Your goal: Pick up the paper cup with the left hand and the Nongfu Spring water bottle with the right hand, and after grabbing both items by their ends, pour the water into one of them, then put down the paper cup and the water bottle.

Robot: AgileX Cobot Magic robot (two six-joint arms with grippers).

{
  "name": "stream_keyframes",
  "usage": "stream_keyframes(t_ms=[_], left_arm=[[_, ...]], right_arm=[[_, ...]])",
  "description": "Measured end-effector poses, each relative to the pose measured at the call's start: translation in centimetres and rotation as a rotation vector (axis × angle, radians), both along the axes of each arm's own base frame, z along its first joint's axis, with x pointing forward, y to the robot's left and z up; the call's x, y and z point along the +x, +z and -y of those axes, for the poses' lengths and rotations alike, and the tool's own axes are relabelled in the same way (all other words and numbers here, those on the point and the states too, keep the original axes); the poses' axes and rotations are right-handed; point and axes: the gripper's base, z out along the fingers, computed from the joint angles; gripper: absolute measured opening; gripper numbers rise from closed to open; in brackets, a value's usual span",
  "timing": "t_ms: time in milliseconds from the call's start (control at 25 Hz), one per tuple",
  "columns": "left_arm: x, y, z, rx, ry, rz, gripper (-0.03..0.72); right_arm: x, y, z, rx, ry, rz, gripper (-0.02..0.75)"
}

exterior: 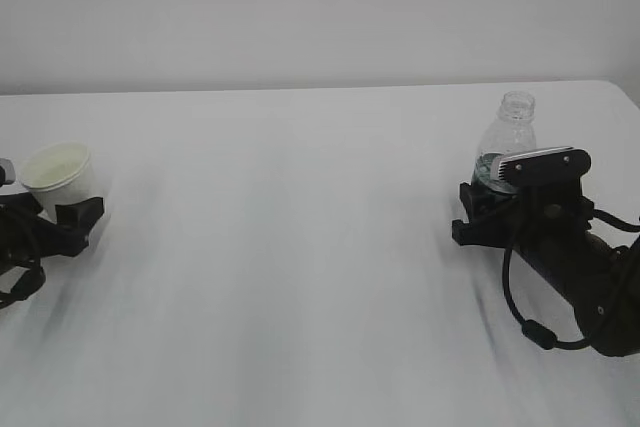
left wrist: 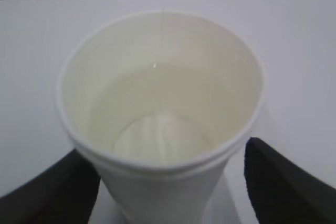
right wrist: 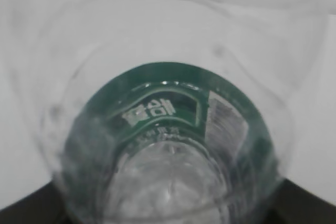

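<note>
Black fingers (left wrist: 286, 182) of the left gripper (exterior: 55, 209) stand spread on either side of the one paper cup (left wrist: 160, 129), a sliver of gap showing on each side, so they flank it without clearly pinching it. That cup stands upright at nine o'clock on the white desk (exterior: 300, 277), with water (left wrist: 157, 114) pooled in its cream inside. At three o'clock, the right gripper (exterior: 500, 192) has its fingers closed around the lower body of the one Nongfu Spring water bottle (exterior: 508, 142), which stands upright, its capless neck topmost and green label band at finger level. Two arms, one cup, one bottle.
</note>
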Motion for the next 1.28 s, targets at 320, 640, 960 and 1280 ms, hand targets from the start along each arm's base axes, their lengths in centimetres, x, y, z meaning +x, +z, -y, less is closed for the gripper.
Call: stream_keyframes(t_ms=[320, 640, 960, 1280], left_arm=[[-1.3, 1.5, 0.1, 0.001, 0.0, 0.012, 0.608], [-3.1, 2.6, 0.2, 0.001, 0.002, 0.012, 0.597], [-4.8, 3.2, 0.6, 0.002, -0.021, -0.004, 0.593], [-5.4, 4.9, 2.8, 0.023, -0.191, 0.054, 0.591]], right_arm=[[0.0, 0.0, 0.0, 0.0, 0.0, 0.0, 0.446], [0.0, 0.0, 0.0, 0.0, 0.0, 0.0, 0.446], [0.0, 0.0, 0.0, 0.0, 0.0, 0.0, 0.446], [0.0, 0.0, 0.0, 0.026, -0.008, -0.003, 0.446]])
